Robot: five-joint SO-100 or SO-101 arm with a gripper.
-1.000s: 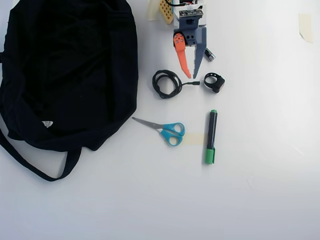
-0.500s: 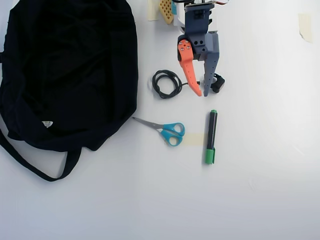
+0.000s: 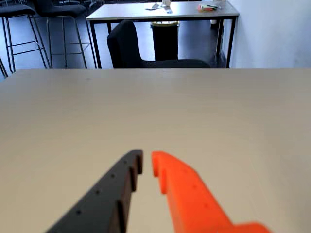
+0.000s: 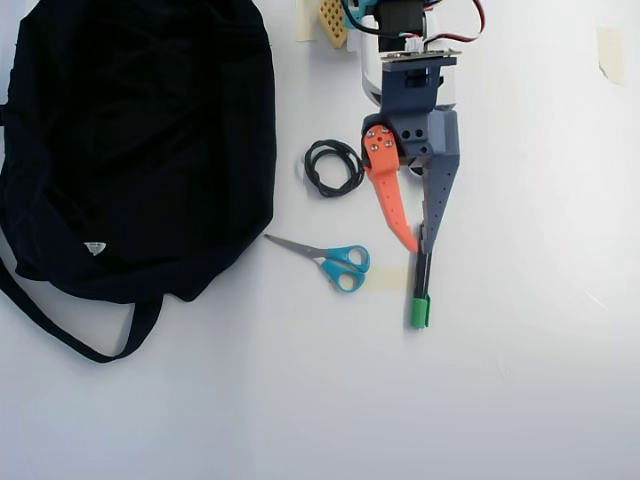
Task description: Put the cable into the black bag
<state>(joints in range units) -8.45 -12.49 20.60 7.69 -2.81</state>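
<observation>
In the overhead view the cable (image 4: 333, 167) lies as a small black loop on the white table, just right of the black bag (image 4: 130, 140). Its plug end is hidden under the arm. The bag fills the upper left, with a white label and a strap trailing at the bottom. My gripper (image 4: 418, 248) reaches past the cable, to its lower right, with its tips over the top of a green marker (image 4: 421, 300). The orange and dark fingers stand a narrow gap apart with nothing between them. The wrist view shows my gripper (image 3: 146, 158) over bare table; cable and bag are out of that view.
Blue-handled scissors (image 4: 335, 260) lie below the cable, with a tape patch (image 4: 390, 278) beside them. Another tape piece (image 4: 610, 50) sits at the top right. Beyond the table's far edge the wrist view shows a black chair (image 3: 131, 48) and a desk (image 3: 160, 12).
The arm has stretched downward in the overhead view, from beside the cable to over the marker, covering the plug end and the small ring strap. The cable loop has not moved.
</observation>
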